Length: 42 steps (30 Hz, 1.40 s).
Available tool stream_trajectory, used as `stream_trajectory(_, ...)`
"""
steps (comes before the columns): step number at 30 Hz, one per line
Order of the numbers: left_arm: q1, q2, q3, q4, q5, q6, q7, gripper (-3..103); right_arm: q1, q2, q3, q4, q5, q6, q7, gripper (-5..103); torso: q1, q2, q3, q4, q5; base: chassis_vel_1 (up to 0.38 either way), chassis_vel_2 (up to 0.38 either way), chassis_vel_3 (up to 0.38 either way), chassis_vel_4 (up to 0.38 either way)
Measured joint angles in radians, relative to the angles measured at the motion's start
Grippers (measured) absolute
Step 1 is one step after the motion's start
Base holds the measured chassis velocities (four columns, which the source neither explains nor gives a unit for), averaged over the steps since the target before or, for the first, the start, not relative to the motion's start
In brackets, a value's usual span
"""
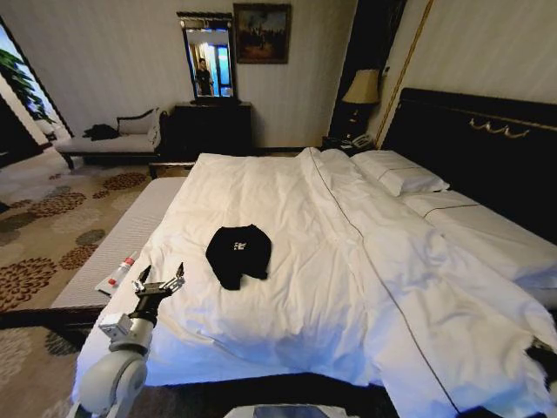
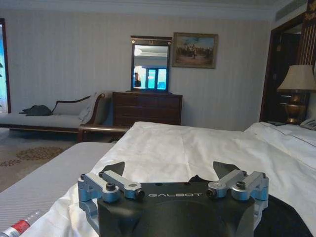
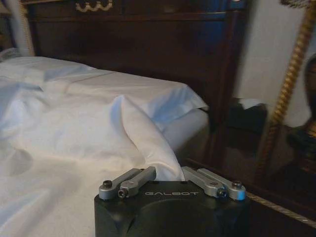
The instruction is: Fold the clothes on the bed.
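Note:
The clothes, a black T-shirt (image 1: 238,253) with small white lettering, lie spread out flat on the white duvet of the bed (image 1: 374,279), toward its near left part. My left gripper (image 1: 161,277) hovers open just left of the shirt, above the duvet's left edge. In the left wrist view its fingers (image 2: 116,169) stand wide apart, with the shirt's dark fabric (image 2: 285,218) just beyond them. My right gripper (image 3: 168,171) sits at the bed's right side near the headboard, its links drawn together. A raised fold of white duvet (image 3: 143,138) hides its tips.
A red-and-white tube (image 1: 118,273) lies on the grey bench (image 1: 130,228) along the bed's left side. White pillows (image 1: 402,174) rest against the dark headboard (image 1: 474,144). Far off stand a chaise longue (image 1: 111,141), a dark dresser (image 1: 214,129) and a bedside lamp (image 1: 362,88).

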Motion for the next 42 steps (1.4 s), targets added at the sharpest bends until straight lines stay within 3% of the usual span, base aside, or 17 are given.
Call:
stream_trajectory(20, 0.005, -0.006, -0.012, 0.006, -0.004, -0.002, 0.004, 100, 0.019, -0.045, 0.068, -0.216, -0.016, 0.015, -0.005, 2, 0.0, 0.0, 0.0, 0.0006, -0.0001, 0.0, 0.0, 0.0, 0.0)
stream_trajectory(36, 0.008, -0.015, -0.012, 0.004, -0.003, -0.002, 0.005, 100, -0.003, -0.011, 0.056, -0.259, -0.055, 0.02, -0.009, -2, 0.0, 0.0, 0.0, 0.0003, -0.0004, 0.0, 0.0, 0.0, 0.0)
stream_trajectory(38, 0.006, -0.015, -0.01, 0.004, -0.002, -0.003, 0.005, 100, -0.002, -0.004, 0.056, -0.26, -0.054, 0.02, 0.001, 3, 0.0, 0.0, 0.0, -0.001, -0.0008, 0.0, 0.0, 0.0, 0.0)
stream_trajectory(39, 0.006, -0.014, -0.01, 0.003, -0.002, -0.003, 0.005, 100, -0.002, -0.001, 0.056, -0.259, -0.044, 0.024, 0.008, 8, 0.0, 0.0, 0.0, -0.0034, -0.0008, 0.0, 0.0, 0.0, 0.0)
stream_trajectory(40, 0.006, -0.014, -0.01, 0.003, -0.002, -0.003, 0.005, 100, -0.002, -0.001, 0.056, -0.259, -0.044, 0.024, 0.008, 8, 0.0, 0.0, 0.0, -0.0034, -0.0008, 0.0, 0.0, 0.0, 0.0)
stream_trajectory(42, 0.007, -0.012, -0.012, 0.003, -0.003, -0.003, 0.005, 100, -0.006, -0.001, 0.056, -0.255, -0.036, 0.029, 0.007, 20, 0.0, 0.0, 0.0, -0.0035, -0.0009, 0.0, 0.0, 0.0, 0.0)
